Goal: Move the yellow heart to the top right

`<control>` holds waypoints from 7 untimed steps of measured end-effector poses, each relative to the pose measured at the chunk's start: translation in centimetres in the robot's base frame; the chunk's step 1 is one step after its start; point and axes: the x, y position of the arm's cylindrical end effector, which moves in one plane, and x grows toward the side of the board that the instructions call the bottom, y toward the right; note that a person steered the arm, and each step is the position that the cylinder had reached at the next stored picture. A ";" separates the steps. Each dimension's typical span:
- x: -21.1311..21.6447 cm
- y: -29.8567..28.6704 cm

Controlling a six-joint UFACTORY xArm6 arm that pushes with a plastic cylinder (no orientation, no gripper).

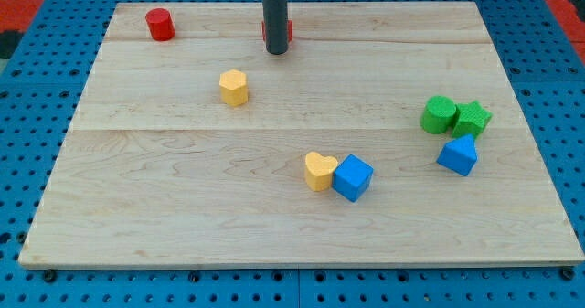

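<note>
The yellow heart [319, 171] lies below the board's middle, touching a blue cube [353, 177] on its right. My tip [276, 50] stands near the view's top centre, far above the heart and to the upper right of a yellow hexagon block [234, 87]. The rod hides most of a red block [288, 30] just behind it.
A red cylinder [160, 24] sits at the top left. At the right, a green cylinder [440, 114] touches a green star-like block [473, 118], with a blue block [458, 154] just below them. The wooden board [183, 207] rests on a blue pegboard.
</note>
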 end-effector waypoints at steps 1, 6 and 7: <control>0.0 -0.7; 17.1 5.9; 18.2 1.1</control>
